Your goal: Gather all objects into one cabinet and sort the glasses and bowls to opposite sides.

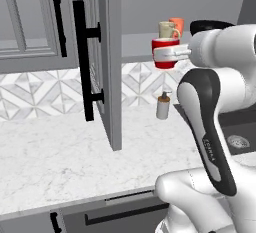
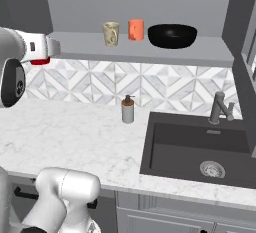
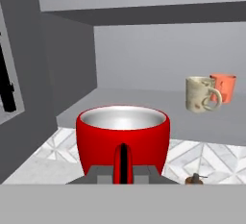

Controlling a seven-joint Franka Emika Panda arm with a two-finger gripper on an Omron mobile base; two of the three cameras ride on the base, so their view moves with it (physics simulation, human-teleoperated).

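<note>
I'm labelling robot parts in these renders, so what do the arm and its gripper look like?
The arm is glossy white, built of rounded, bulging segments, with a broad dark grey band running down one link that carries small white lettering too fine to read. The hand ends in a white, boxy gripper; in the hand view its base looks flat and grey. No cables show.

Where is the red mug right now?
The red mug is held in the gripper in front of the cabinet shelf, left of the beige mug.
</note>
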